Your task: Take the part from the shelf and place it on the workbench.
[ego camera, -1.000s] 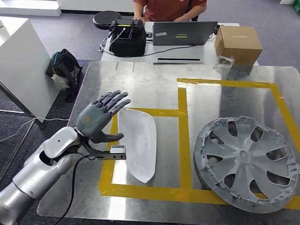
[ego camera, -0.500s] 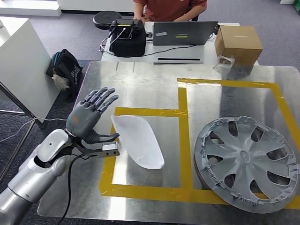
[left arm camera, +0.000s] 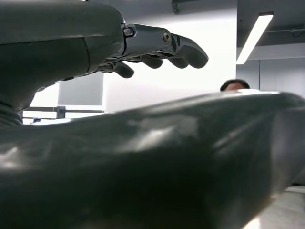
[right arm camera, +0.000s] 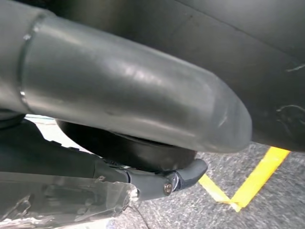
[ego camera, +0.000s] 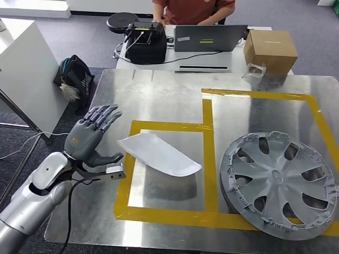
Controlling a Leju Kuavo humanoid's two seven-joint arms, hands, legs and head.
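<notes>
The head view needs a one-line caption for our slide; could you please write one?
Open left hand beside the white part on the workbench, hubcap at right.

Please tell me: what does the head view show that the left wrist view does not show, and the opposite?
The head view alone gives the white part inside the yellow tape square on the metal workbench, the wheel cover on the right side, and a laptop beyond.

The left wrist view alone gives a ceiling light.

Both share the left hand, open with fingers spread, and the person behind the workbench.
</notes>
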